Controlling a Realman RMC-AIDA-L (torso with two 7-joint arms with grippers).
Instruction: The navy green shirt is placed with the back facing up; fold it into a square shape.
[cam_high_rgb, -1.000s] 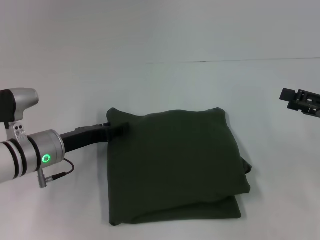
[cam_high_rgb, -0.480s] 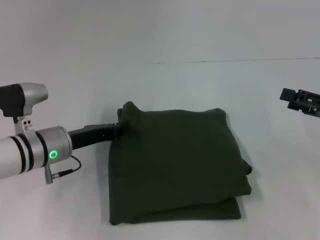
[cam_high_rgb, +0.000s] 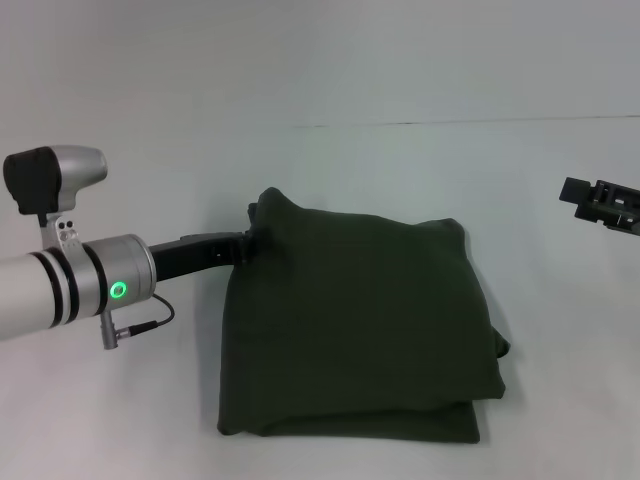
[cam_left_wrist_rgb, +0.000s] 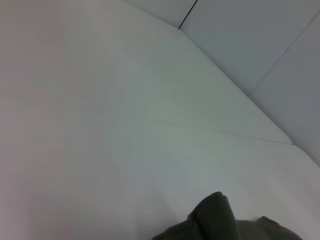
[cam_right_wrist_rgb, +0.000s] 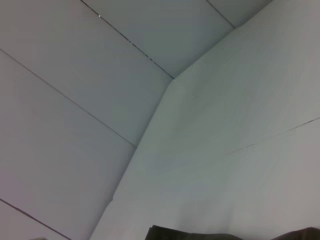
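on the white table: left corner lift on folded shirt

on the white table (cam_high_rgb: 330, 100) the navy green shirt (cam_high_rgb: 360, 330) lies mid-front, folded near square. left gripper (cam_high_rgb: 250, 243) pinches its far left corner, raised. carry it low and straight, keep layers aligned. right gripper (cam_high_rgb: 603, 203) parked far right, finger state unclear.

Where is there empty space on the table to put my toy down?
The widest bare patch of table lies behind the shirt, up to the far edge. There is also room between the shirt and the right end effector, which hangs at the right edge. It is crowded on the left: the left end effector holds the shirt's back left corner, lifted.
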